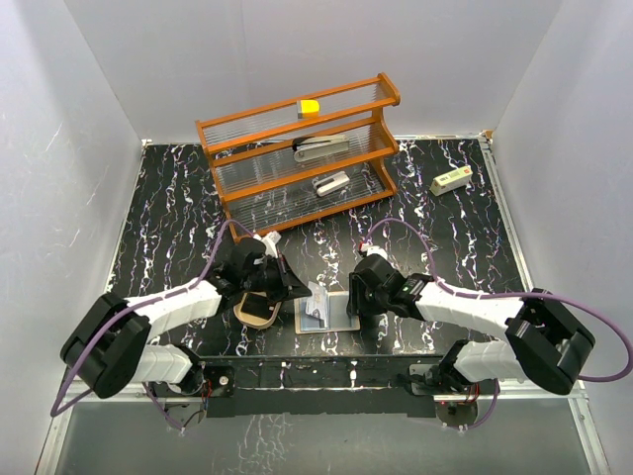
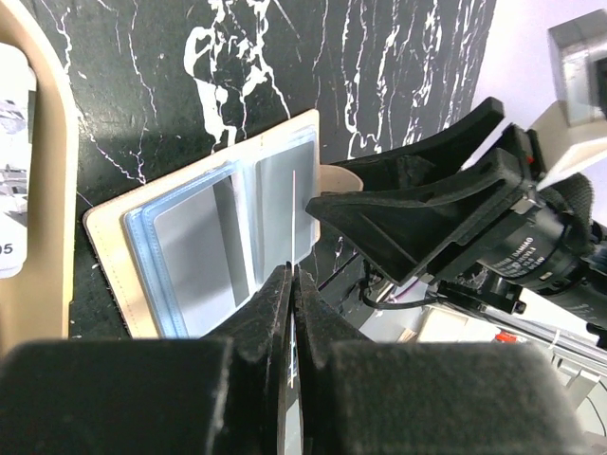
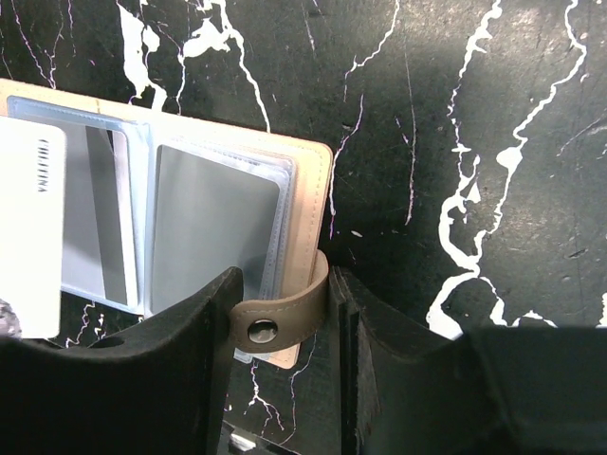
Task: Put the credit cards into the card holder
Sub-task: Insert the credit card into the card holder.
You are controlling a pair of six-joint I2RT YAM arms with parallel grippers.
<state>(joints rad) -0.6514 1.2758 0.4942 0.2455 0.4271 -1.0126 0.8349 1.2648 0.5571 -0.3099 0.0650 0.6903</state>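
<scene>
The card holder point(image 1: 336, 319) point(image 3: 218, 227) is a tan stitched folder lying open at the table's near middle, with grey cards in its clear sleeves point(image 2: 190, 246). My left gripper point(image 2: 291, 275) point(image 1: 295, 287) is shut on a thin white credit card point(image 2: 294, 213) point(image 3: 28, 237), held on edge just above the sleeves. My right gripper point(image 3: 285, 294) point(image 1: 358, 302) stands at the holder's right edge. Its jaws sit on either side of the snap strap point(image 3: 294, 318), which touches both fingers.
An oval tan tray point(image 1: 255, 315) point(image 2: 52, 190) with white printed pieces inside lies left of the holder, under my left arm. A wooden rack point(image 1: 297, 148) at the back holds grey stapler-like objects point(image 1: 321, 148) and a yellow block point(image 1: 310, 107). A small white box point(image 1: 450, 181) lies back right.
</scene>
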